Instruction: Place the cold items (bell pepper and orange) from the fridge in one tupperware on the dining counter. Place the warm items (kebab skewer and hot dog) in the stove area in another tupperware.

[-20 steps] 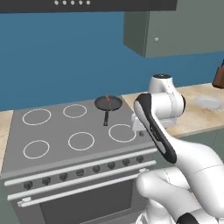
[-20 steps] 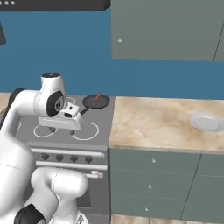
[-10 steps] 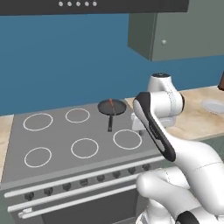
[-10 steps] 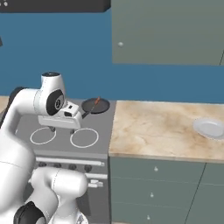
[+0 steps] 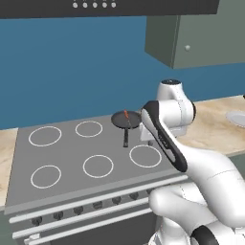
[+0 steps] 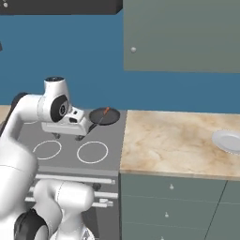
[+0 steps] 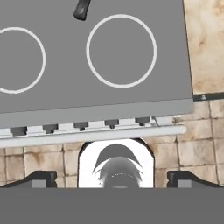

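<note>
A dark pan [image 5: 126,119] sits on the stove's [image 5: 72,167] back-right burner, holding what may be the kebab skewer [image 5: 126,115].

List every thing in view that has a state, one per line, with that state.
gripper: open, empty, above the stove's front edge.
pan: upright on the stove's back right burner, holding the kebab skewer.
kebab skewer: lying in the pan.
plate: flat on the counter.
upper cabinet: door shut.

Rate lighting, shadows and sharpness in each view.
Left base view: even flat light, no glare, pan sharp. Right base view: no visible shadows under the arm on the stove, plate crisp. Hand view: sharp throughout, burner ring undistorted, no blur.
</note>
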